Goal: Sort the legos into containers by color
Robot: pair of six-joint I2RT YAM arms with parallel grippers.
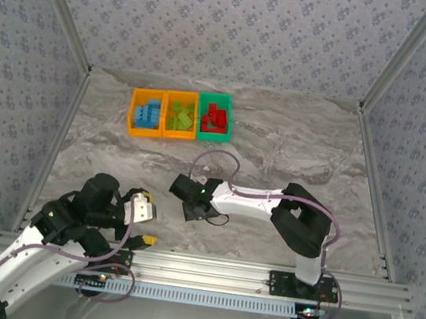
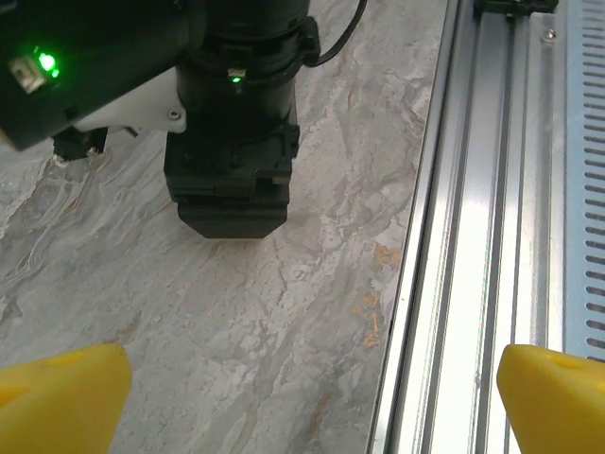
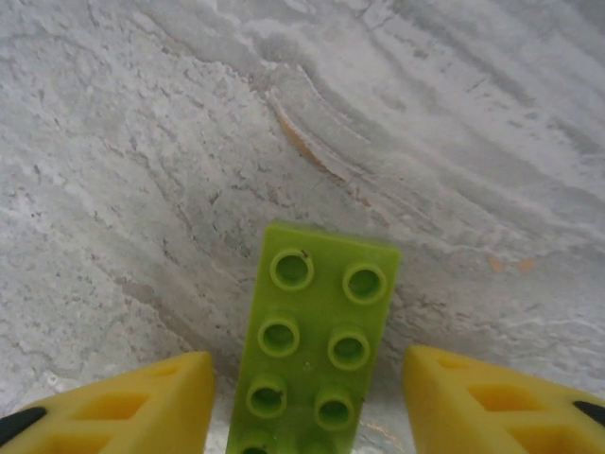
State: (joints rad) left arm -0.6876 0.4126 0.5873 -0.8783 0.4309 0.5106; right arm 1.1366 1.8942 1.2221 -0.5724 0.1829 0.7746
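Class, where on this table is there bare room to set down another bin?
Bare marble table lies right of the green bin up to the right wall, left of the left orange bin, and between the bins and the right tool. It is crowded along the near edge, around the left tool and right arm.

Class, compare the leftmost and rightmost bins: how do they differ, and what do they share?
The leftmost bin is orange; the rightmost bin is green. The leftmost bin holds blue legos; the rightmost bin holds red legos. Both are open-topped rectangular bins in one row.
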